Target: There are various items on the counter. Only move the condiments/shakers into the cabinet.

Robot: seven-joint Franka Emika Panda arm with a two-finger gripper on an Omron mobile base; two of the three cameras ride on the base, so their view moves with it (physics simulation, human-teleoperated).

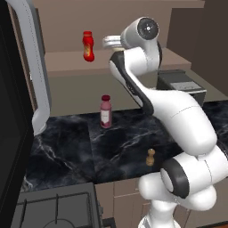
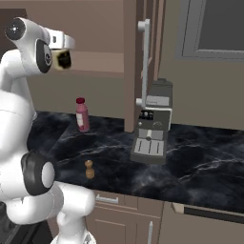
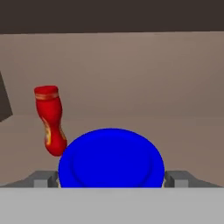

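Grey band hides the blue-lidded jar [image 3: 111, 158] body (lid visible).

Left base view: from behind the arm's left side, looking forward and down across the counter [image 1: 67, 147] toward the open cabinet [image 1: 67, 62].
Right base view: from behind the arm's right side, facing the same counter, with the coffee machine [image 2: 152, 128] nearer.
Shared ground: pink bottle [image 1: 105, 111] and small wooden shaker [image 1: 151, 157].
Hand view: very close, level into the cabinet, blue lid [image 3: 111, 158] nearest, red bottle [image 3: 50, 120] beyond.

rendered kitchen, black marble counter [image 1: 116, 142], stovetop [image 1: 53, 209], coffee machine [image 2: 152, 128], wall cabinet [image 1: 67, 62]
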